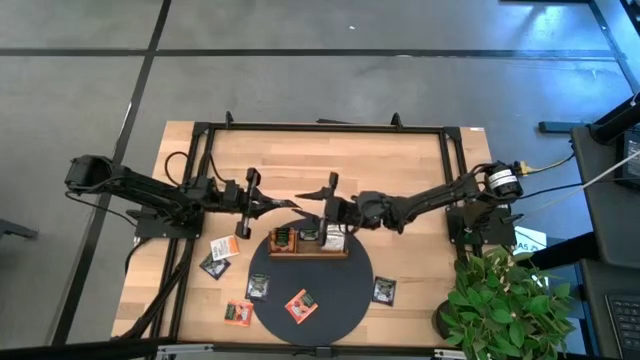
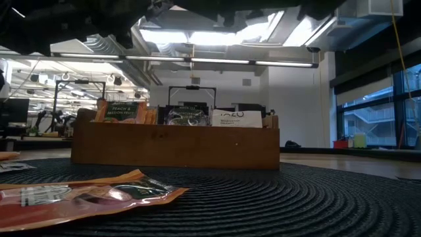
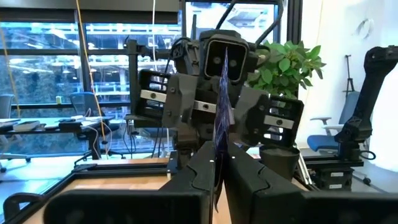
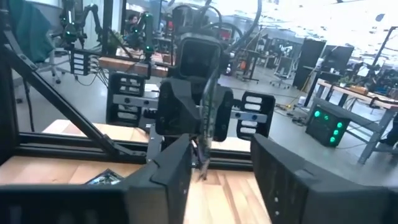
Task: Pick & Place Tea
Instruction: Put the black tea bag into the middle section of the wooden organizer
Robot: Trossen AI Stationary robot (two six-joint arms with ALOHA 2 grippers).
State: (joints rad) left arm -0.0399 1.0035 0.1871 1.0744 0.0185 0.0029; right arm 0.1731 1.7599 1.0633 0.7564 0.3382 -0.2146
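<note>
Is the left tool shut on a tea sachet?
Yes, the left tool pinches a thin sachet edge-on between its closed fingers, facing the right arm.

From above we looked straight down on the whole table (image 1: 400, 170). Low down, in front of the wooden tray (image 2: 175, 143), we faced the room. Our wrist cameras faced each other across the table's middle.
</note>
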